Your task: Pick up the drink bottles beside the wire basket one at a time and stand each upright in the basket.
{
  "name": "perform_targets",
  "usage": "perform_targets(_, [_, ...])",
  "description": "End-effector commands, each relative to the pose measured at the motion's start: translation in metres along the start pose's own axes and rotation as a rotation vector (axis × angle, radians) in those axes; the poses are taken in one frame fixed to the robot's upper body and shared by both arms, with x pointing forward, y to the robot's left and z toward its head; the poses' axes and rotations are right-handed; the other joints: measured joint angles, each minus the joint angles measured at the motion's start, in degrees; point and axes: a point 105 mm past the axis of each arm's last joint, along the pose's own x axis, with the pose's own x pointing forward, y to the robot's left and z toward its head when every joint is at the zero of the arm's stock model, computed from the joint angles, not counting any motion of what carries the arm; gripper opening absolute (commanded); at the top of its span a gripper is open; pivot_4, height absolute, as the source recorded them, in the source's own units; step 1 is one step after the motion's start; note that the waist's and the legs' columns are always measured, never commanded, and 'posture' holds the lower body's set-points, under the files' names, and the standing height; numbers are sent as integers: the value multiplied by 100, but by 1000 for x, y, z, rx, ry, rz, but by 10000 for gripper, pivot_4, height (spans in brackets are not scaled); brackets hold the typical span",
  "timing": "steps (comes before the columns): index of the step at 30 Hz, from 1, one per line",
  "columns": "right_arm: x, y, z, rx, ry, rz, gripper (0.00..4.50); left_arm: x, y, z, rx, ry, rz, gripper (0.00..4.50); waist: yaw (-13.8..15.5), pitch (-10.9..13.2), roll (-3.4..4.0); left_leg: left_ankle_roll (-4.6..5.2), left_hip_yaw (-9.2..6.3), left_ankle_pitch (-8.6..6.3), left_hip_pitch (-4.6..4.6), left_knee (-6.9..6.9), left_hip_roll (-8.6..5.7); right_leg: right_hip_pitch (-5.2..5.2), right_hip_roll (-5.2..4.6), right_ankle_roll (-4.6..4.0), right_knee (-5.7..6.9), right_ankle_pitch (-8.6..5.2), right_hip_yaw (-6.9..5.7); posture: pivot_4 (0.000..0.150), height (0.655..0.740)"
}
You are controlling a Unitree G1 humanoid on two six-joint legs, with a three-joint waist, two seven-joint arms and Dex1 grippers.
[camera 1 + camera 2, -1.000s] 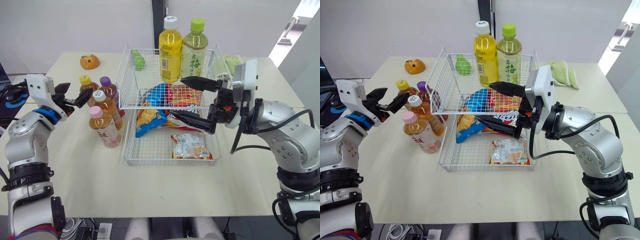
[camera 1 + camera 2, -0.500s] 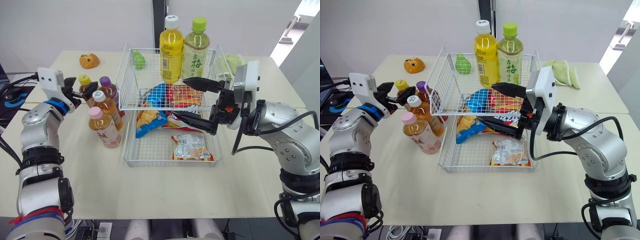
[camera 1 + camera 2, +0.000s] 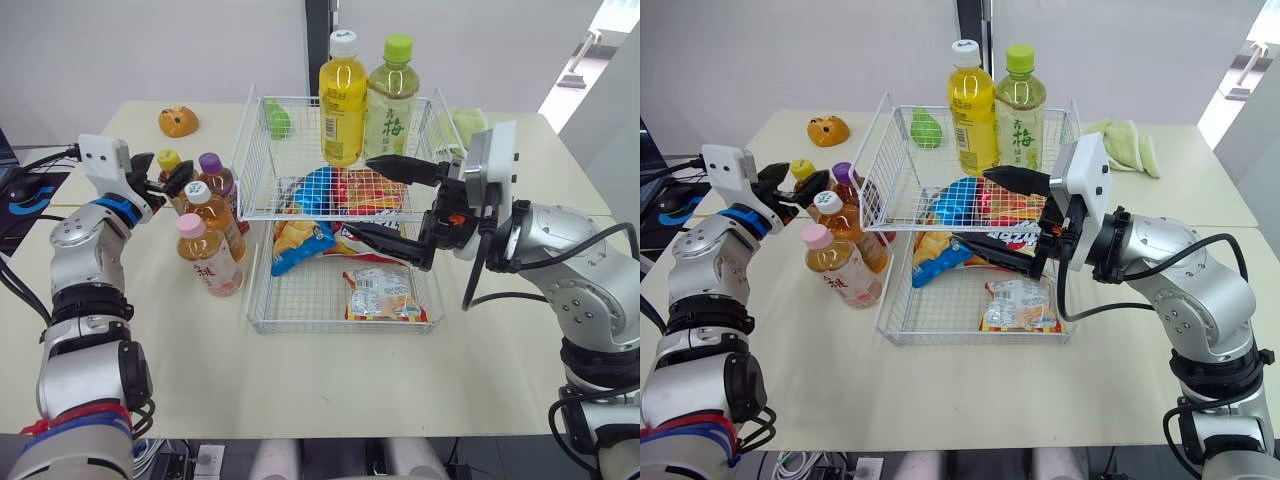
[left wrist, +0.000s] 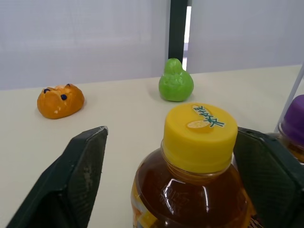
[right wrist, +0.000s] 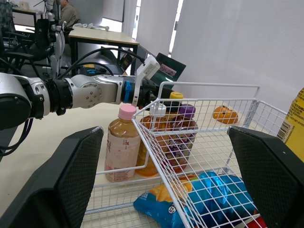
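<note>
Four drink bottles stand left of the wire basket (image 3: 330, 325): a yellow-capped one (image 3: 168, 160), a purple-capped one (image 3: 213, 172), a white-capped one (image 3: 205, 205) and a pink-capped one (image 3: 205, 255). My left gripper (image 3: 160, 173) is open, its fingers on either side of the yellow cap (image 4: 200, 137) without touching it. A yellow bottle (image 3: 341, 100) and a green tea bottle (image 3: 388, 100) stand upright at the basket's far end. My right gripper (image 3: 378, 198) hovers open over the basket's middle, holding nothing.
Snack bags (image 3: 300, 240) lie in the basket. An orange toy (image 3: 178, 122) and a green pear toy (image 4: 175, 80) sit on the table beyond the bottles. A green cloth (image 3: 465, 125) lies at the far right. Cables hang off the table's left edge.
My left gripper has moved right, toward the bottles, and now straddles the yellow cap. The right arm has barely shifted.
</note>
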Motion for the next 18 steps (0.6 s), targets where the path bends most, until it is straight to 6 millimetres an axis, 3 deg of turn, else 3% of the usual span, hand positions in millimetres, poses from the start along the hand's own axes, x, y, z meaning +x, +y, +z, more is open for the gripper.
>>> perform_targets(1, [-4,0,13,-45,-35,-9,45000,3,-1,16,28,-48,-13,29995,-4,0,0,0,0,0,0,0,0,0,0,0,0,0,0,1500,7400])
perform_targets(4, [-4,1,12,-44,-36,-9,45000,3,-2,16,28,-53,-21,20100,-5,0,0,0,0,0,2,0,0,0,0,0,1,0,1,1500,7400])
perform_targets(7, [-4,1,12,-43,-39,-9,45000,3,-3,17,30,-52,-27,13570,-4,0,0,0,1,0,2,0,0,0,0,0,2,0,1,1500,7400])
perform_targets(14, [-3,0,11,-42,-43,-9,45000,-2,2,21,35,-57,-30,13556,-1,0,0,0,0,0,2,1,0,1,0,0,3,0,0,1500,7400])
perform_targets(18, [-2,0,12,-43,-43,-6,45000,-14,7,37,20,-88,-83,13556,-12,0,0,0,0,0,2,0,0,0,0,0,3,0,1,1500,7400])
